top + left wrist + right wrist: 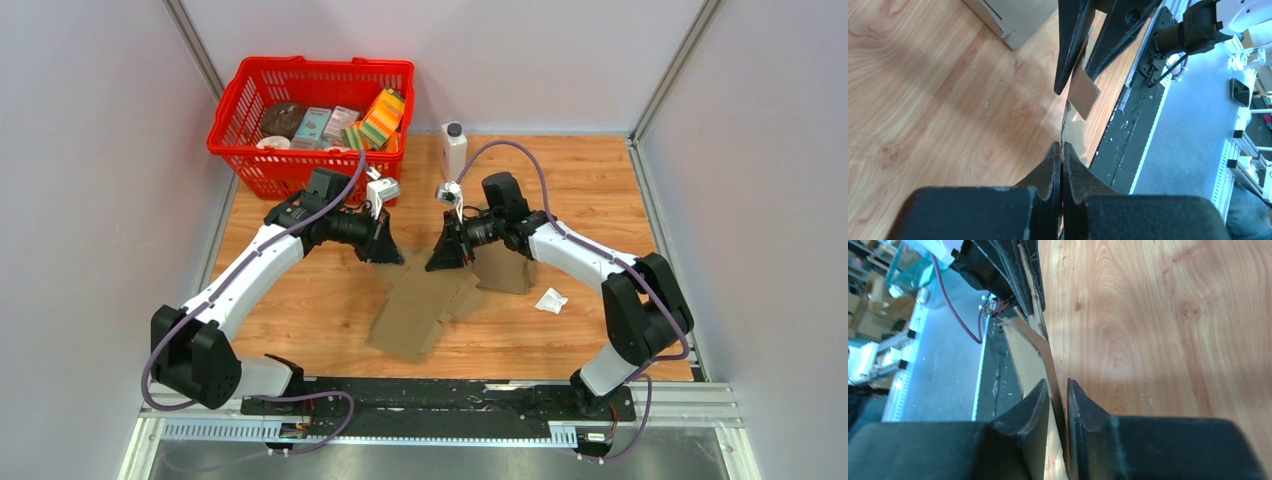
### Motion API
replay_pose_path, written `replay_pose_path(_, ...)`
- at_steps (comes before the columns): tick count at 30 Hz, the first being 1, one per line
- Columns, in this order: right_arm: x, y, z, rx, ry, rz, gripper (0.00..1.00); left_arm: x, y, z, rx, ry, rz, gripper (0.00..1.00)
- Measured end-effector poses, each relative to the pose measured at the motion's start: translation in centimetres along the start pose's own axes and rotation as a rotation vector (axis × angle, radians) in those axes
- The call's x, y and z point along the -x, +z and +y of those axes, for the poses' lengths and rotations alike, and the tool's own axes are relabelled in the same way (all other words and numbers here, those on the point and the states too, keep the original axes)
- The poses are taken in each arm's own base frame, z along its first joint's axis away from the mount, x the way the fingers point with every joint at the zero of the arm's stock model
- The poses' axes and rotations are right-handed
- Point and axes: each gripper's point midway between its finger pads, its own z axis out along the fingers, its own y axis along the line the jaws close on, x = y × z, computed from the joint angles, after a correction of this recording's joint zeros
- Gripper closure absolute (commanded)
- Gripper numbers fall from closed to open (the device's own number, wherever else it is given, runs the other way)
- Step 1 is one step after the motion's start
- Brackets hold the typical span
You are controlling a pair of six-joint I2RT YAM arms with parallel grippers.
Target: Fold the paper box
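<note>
Closest to the arm bases is the black rail [440, 400] along the near edge of the counter [600, 200]. Just past that, the paper box [420, 310] is still a flattened brown sheet, held up off the wood about midway between the two arms. Off to its right, near the right arm's elbow, there's a little crumpled white scrap [550, 300] sitting on its own.

Both pincers meet at the far end of the sheet. The left pincer [1062, 147] is clenched tight on a thin cardboard edge, with no gap showing between the fingers in the wrist view. The right pincer [1058, 387] is closing on the same sheet from the other side, a flap between its fingers. From the left wrist you can see the right one's black fingers closing around a small tab just ahead.

Under the right forearm there's another brown cardboard panel [505, 268]; can't tell whether it's joined to the box.

Further back, a white bottle [453, 150] with a dark cap stands upright. In the far left corner, a red basket [235, 105] holds assorted packets.
</note>
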Motion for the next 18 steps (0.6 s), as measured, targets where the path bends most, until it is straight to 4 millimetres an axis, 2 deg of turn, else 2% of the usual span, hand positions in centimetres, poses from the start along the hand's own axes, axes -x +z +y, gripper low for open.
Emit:
replay_pose_path(1,0.2,0.1,0.1,0.004,-0.005,-0.005,1.00,0.0,0.0,-0.1,-0.008,0.001,-0.002,0.97)
replay_pose_path(2,0.4,0.1,0.2,0.010,-0.008,-0.009,1.00,0.1,0.0,-0.2,-0.013,0.003,-0.003,0.70)
replay_pose_path(4,0.5,0.1,0.4,0.021,0.001,-0.012,1.00,0.1,-0.1,0.0,0.001,0.014,-0.005,0.46)
replay_pose_path(5,0.6,0.2,0.4,0.020,-0.002,-0.014,1.00,0.1,-0.2,0.1,0.015,0.010,-0.005,0.41)
replay_pose_path(8,0.6,0.3,0.4,0.014,0.005,-0.013,1.00,0.2,-1.0,0.5,0.123,0.032,-0.013,0.51)
replay_pose_path(10,0.7,0.3,0.4,0.010,0.016,-0.015,1.00,0.7,-2.0,-0.2,0.248,0.092,-0.044,0.52)
replay_pose_path(13,0.8,0.5,0.2,-0.009,0.032,-0.017,1.00,2.2,-3.5,-3.0,0.325,0.169,-0.143,0.76)
replay_pose_path(14,0.8,0.5,0.1,-0.019,0.042,-0.019,1.00,2.7,-3.9,-3.8,0.352,0.184,-0.184,0.79)
replay_pose_path(15,0.9,0.5,0.0,-0.025,0.048,-0.021,1.00,3.1,-4.2,-4.0,0.375,0.179,-0.208,0.80)
replay_pose_path(16,1.0,0.5,-0.1,-0.030,0.053,-0.023,1.00,3.4,-4.4,-4.1,0.401,0.176,-0.226,0.86)
replay_pose_path(18,1.3,0.6,-0.3,-0.043,0.057,-0.034,1.00,4.3,-4.5,-3.5,0.476,0.159,-0.249,0.91)
